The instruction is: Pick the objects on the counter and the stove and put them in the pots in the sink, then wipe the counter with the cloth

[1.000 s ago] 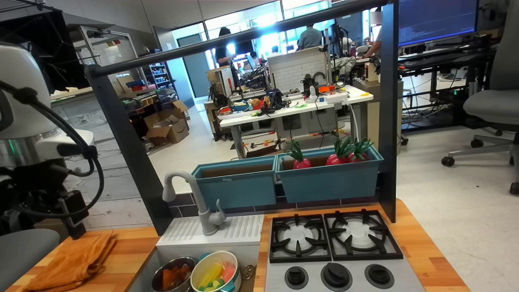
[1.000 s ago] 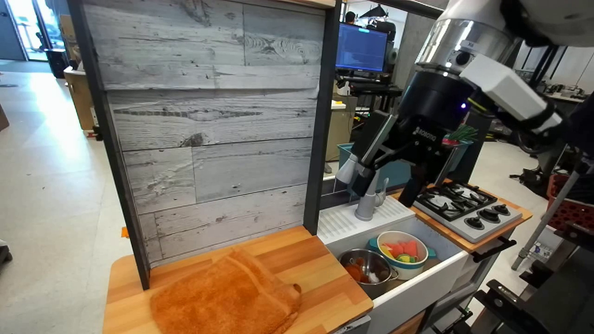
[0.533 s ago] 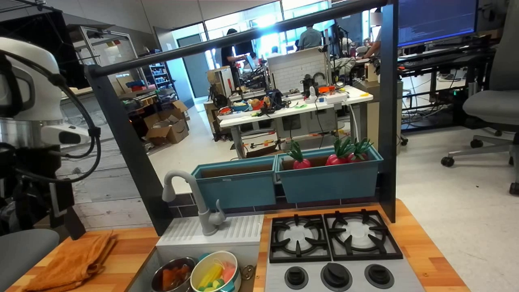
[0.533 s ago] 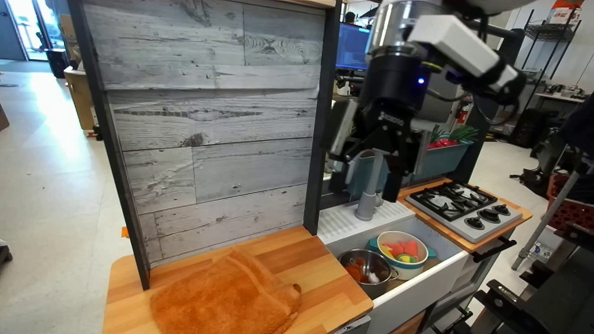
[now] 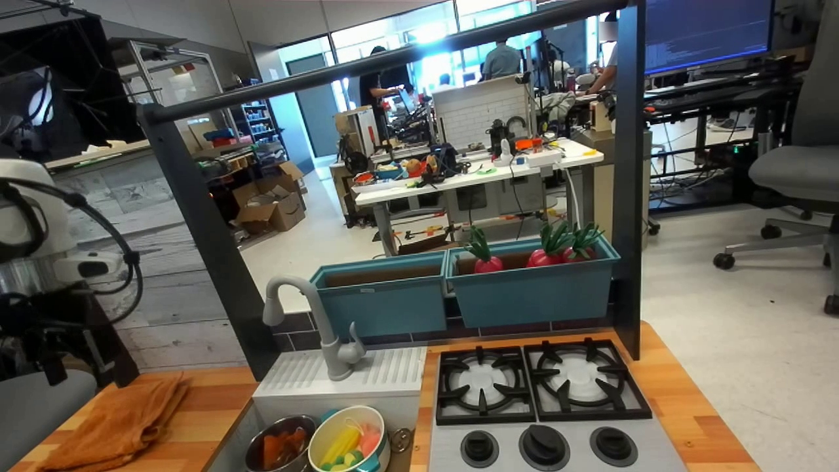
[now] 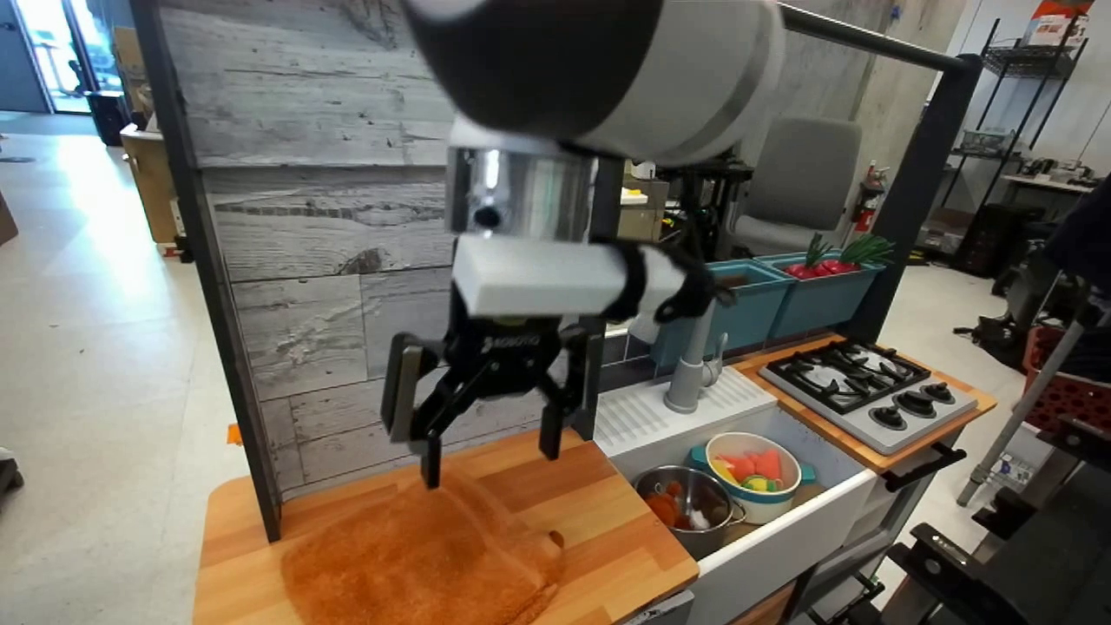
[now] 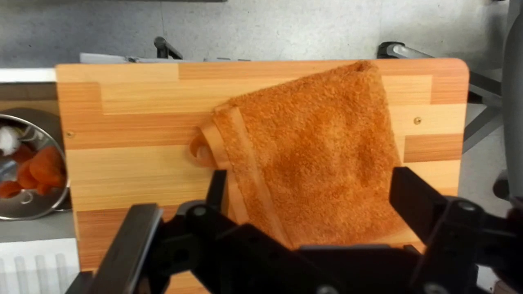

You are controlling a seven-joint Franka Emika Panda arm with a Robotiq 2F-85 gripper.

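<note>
- The claw [image 6: 491, 458] stands wide, its jaws well apart, pointing down above the orange cloth [image 7: 322, 163].
- The cloth lies fairly flat on the table [image 7: 135, 171], nearer the outer end than the sink edge; in the wrist view one corner reaches the long edge opposite the plank wall [image 6: 299, 325].
- Its smooth-banded side faces the sink [image 6: 785, 564], with bare wood between that side and the table's sink edge.
- In the sink, just beside the table's edge, sits the metal pot [image 6: 705, 543], holding orange toy foods [image 7: 47, 165] and a white piece [image 7: 8, 141].
- The cream pot [image 6: 768, 510] stands next to it, nearer the stove [image 5: 510, 452], with a yellow toy [image 5: 342, 446], pinkish-red pieces [image 6: 764, 464] and green pieces [image 5: 354, 457] inside.
- The stove, with its black grates [image 5: 483, 400] and three knobs [image 5: 544, 446], lies across the sink from the cloth.
- The faucet [image 6: 684, 391] rises from the ribbed ledge [image 6: 642, 412] at the sink's back edge.
- Two teal troughs [image 5: 380, 308] stand behind; the one beyond the stove's back edge carries red radishes [image 5: 488, 265] with green tops.
</note>
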